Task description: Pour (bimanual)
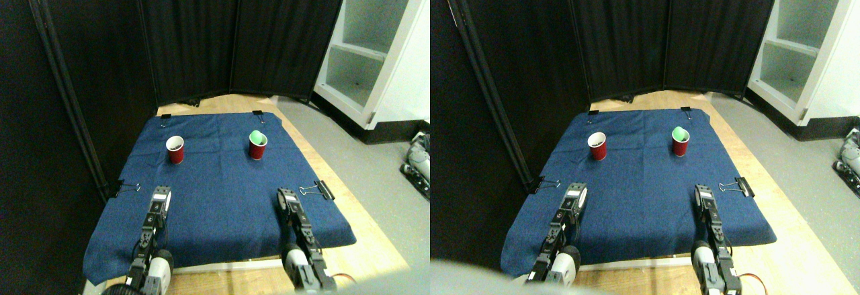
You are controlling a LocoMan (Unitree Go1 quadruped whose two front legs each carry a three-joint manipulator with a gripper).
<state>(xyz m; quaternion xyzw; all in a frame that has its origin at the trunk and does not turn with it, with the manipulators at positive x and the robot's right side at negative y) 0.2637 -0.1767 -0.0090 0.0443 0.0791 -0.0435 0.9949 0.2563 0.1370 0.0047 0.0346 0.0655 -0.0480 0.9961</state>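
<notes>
Each cup stands straight ahead of your nearer tool, left cup (175, 149) beyond left tool (160, 195), right cup (258, 144) beyond right tool (286, 197); whether either tool is spread you cannot tell

1. We counted two red cups: one (175, 149) on the left, one (258, 145) on the right.
2. We saw one blue cloth (222, 194).
3. We found four binder clips (318, 189) at its edges.
4. We counted two grippers: left (160, 194), right (287, 197).
</notes>
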